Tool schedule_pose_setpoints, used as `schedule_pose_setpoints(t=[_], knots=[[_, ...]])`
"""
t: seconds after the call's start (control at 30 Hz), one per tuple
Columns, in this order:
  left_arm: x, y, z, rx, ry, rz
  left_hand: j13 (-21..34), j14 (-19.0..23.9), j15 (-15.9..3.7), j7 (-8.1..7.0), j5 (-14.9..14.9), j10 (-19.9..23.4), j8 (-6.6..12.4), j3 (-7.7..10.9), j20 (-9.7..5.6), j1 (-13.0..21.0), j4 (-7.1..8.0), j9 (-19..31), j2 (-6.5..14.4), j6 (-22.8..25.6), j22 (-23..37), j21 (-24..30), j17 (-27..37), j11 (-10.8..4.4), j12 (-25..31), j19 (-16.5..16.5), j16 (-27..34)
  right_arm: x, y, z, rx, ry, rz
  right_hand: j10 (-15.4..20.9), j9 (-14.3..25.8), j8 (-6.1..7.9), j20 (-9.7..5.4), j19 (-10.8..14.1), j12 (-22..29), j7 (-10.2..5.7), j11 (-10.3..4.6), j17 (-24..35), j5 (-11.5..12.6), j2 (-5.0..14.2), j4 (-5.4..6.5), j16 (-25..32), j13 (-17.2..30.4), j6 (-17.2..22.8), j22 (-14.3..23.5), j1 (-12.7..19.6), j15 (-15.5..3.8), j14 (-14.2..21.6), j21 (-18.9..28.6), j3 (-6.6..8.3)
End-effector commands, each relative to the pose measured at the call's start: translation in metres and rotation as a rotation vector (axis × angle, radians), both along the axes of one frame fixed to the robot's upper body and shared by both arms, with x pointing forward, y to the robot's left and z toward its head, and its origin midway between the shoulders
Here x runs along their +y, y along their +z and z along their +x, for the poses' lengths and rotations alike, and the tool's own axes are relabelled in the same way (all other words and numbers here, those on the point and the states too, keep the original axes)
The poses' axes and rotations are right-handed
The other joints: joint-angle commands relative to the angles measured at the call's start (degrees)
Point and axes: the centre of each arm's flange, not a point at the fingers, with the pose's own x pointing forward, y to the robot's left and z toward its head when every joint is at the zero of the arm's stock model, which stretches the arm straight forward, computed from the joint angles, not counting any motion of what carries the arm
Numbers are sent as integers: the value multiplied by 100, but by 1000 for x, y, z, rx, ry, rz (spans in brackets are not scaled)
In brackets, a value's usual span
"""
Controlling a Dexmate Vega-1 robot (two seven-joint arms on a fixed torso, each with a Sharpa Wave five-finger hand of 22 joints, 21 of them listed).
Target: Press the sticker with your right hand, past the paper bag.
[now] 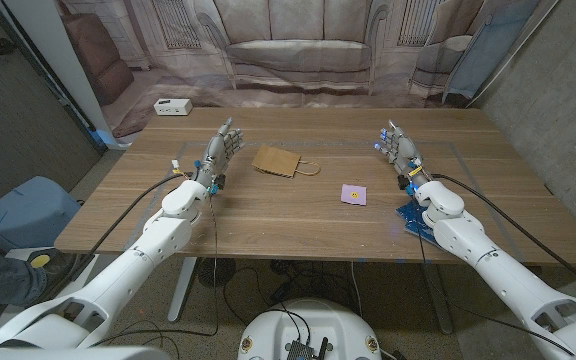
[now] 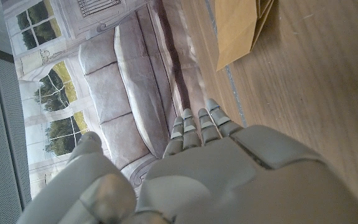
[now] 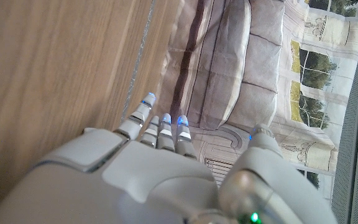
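A small pink sticker (image 1: 353,194) with a yellow face lies on the wooden table (image 1: 298,215), right of centre. A brown paper bag (image 1: 276,161) with a handle lies flat farther back and to the left; the bag (image 2: 238,28) also appears in the left wrist view. My right hand (image 1: 399,148) stands open above the table's right side, fingers apart and holding nothing, behind and to the right of the sticker. My left hand (image 1: 220,150) is open too, just left of the bag. Each wrist view looks along the palm of its own hand (image 2: 229,180) (image 3: 142,180).
A blue patterned mat (image 1: 415,220) lies under my right forearm near the table's right front. A white box (image 1: 171,106) sits on the table's far left corner. A printed sofa backdrop (image 1: 298,45) hangs behind the table.
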Motion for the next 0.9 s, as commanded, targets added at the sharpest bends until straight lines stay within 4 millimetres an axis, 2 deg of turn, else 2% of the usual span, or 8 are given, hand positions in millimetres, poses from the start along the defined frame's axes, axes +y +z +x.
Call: schedule_pose_setpoints(t=[0.03,0.17,0.47,0.57,0.67,0.9], knots=[[0,3,-7,-17,31,61,-35,175,9,6,24,120,32,37,8,33,-19,23,6,116,15,39,29,-25,49,208,75,-5,-9,-7,-18,0,-7,70,28,28,24,107,45,-36,35,-3,29,1,-10,55,7,40,20,32,41,84,31,31],[1,2,-8,-27,18,63,-50,201,7,7,22,143,33,34,22,34,-24,23,6,132,16,25,31,-14,54,223,77,-7,-10,-10,-41,3,-34,189,28,22,14,227,72,-62,19,-26,26,-18,-24,86,-19,30,20,20,43,204,32,10],[7,2,-10,-23,22,89,-85,164,-10,-10,19,143,27,28,67,37,-36,24,7,147,16,-60,31,-38,46,124,43,-3,-8,-22,-74,-6,-52,250,28,43,22,274,79,-54,7,-43,26,-39,-34,91,-38,85,20,7,30,253,11,-10],[8,2,-9,-18,22,98,-96,159,-12,-21,18,142,31,26,54,37,-40,24,7,166,16,-86,31,-7,43,99,35,-2,-8,-27,-89,-26,-44,477,27,100,55,389,132,81,68,-84,26,-69,-54,119,-77,271,23,-10,55,407,-12,-42],[9,1,-9,-16,28,102,-114,211,-34,-34,16,180,34,22,82,35,-45,24,8,192,16,-92,31,-17,54,152,47,-1,-7,-31,-101,-28,-54,571,26,129,64,445,148,56,56,-106,26,-79,-62,142,-98,381,24,-18,21,511,-24,-55],[13,0,-10,-15,32,101,-138,240,-32,-33,14,217,46,18,95,36,-52,24,12,249,16,-111,30,-24,62,195,45,1,-9,-37,-112,-25,-73,558,25,110,57,448,124,11,14,-120,25,-85,-63,124,-113,365,25,-34,8,500,-51,-69]])
